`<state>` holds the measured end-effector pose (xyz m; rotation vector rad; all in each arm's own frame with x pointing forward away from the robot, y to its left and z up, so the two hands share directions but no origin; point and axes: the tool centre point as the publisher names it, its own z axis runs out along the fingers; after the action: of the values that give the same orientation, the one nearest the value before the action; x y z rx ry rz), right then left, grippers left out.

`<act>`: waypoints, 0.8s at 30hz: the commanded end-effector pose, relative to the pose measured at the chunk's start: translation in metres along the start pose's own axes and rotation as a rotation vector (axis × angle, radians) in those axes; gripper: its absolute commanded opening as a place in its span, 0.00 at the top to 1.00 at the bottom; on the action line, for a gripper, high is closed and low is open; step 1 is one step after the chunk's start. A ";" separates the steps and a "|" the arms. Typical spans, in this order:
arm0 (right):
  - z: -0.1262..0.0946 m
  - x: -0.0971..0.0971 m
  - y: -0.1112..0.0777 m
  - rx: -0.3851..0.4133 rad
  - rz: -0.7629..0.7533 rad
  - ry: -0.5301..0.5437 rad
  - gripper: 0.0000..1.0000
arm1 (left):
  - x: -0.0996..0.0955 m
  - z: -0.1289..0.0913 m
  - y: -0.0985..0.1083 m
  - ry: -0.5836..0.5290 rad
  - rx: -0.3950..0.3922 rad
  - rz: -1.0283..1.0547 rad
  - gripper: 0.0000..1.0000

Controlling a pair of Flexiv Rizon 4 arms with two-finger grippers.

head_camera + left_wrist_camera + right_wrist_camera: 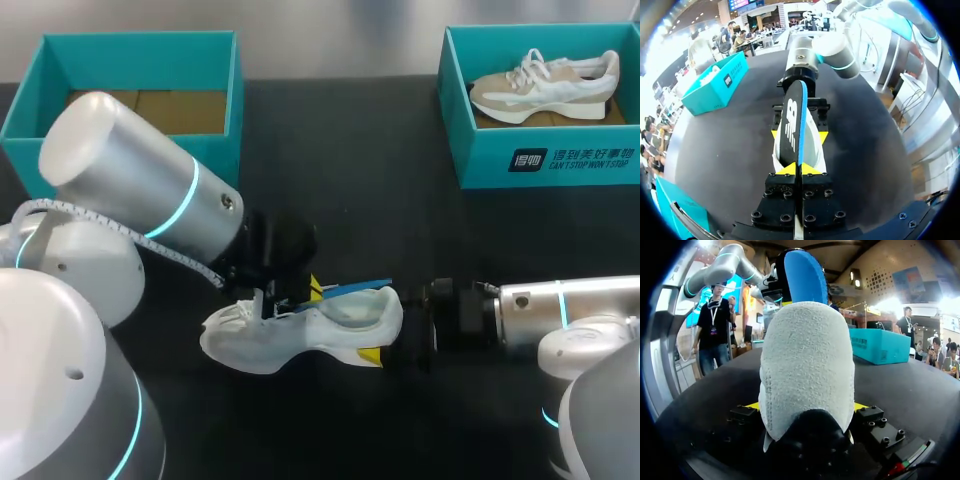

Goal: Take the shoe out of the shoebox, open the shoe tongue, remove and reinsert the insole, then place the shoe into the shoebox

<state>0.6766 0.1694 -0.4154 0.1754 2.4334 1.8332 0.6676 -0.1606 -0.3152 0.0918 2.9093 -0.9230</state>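
1. The white shoe [300, 335] is sitting at the front middle of the black counter [400, 150], showing a fuzzy grey heel.
2. The right gripper [807, 407] is squeezing the heel from both sides.
3. The left gripper [800, 169] is pinching the insole [790, 120], black with a blue underside, which is poking out of the shoe.
4. The teal shoebox [140, 50] is standing far back on the left.

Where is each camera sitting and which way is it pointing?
Head view: above and behind, looking down on the table; left arm and right arm show.
Left wrist view: on the left arm, looking along the left gripper, shut on the insole.
Right wrist view: on the right arm, facing the shoe heel in the right gripper.
Shared: both wrist views show shoe and insole from opposite ends.
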 end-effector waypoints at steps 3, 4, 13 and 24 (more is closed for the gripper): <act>0.000 0.002 0.000 0.005 0.001 0.002 1.00 | 0.001 0.017 -0.020 -0.110 -0.045 -0.019 1.00; 0.000 0.002 0.000 0.005 0.001 0.002 1.00 | -0.001 0.019 -0.022 -0.110 -0.044 -0.027 1.00; 0.000 0.002 0.000 0.005 0.001 0.002 1.00 | -0.010 0.029 -0.030 -0.137 -0.069 -0.038 0.74; 0.000 0.002 0.000 0.005 0.001 0.002 1.00 | -0.003 0.009 -0.031 -0.149 -0.049 -0.026 0.00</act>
<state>0.6764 0.1696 -0.4154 0.1747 2.4333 1.8334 0.6747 -0.2026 -0.3116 -0.0159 2.8052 -0.8189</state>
